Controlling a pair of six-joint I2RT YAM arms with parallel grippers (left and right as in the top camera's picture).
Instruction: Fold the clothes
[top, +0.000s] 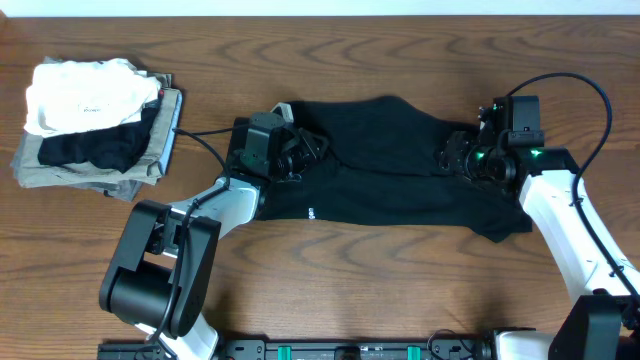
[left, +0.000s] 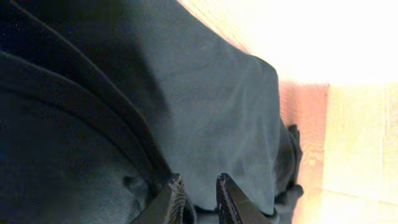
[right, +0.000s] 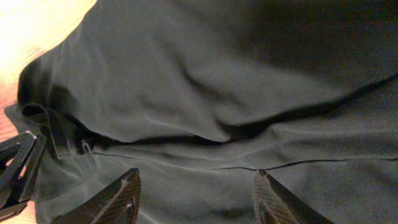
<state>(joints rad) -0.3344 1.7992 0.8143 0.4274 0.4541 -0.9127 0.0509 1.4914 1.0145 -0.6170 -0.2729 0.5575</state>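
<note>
- T-shirt (top: 390, 170), black and soft, lies spread on the wooden table (top: 400, 290). It stretches from one of your claws to the other, and its body is rumpled rather than flat.
- Your left claw (left: 199, 190) stands narrow, tips nearly together, with a ridge of dark cloth seen through the slit between them. I cannot tell whether it has a pinch on the shirt, or how deep any bite is.
- Your right claw (right: 198, 186) stands wide and holds nothing. The cloth lies under and ahead of its fingers, and a stitched hem (right: 62, 140) sits just outside its left finger.
- The step in hand seems to be getting a matching grip on each end. Set the right claw down so that a raised fold sits squarely between its fingers before you close.
- Take the cloth well inside the tips, because thin, soft fabric slides out of a shallow pinch.
- Check that each claw has gathered the same number of layers, or the fold will come out skewed.
- Raise both claws level and keep the span between them lightly taut.
- Stay clear of the pile of folded garments (top: 95, 125), which is well off beyond the left claw's outer side.
</note>
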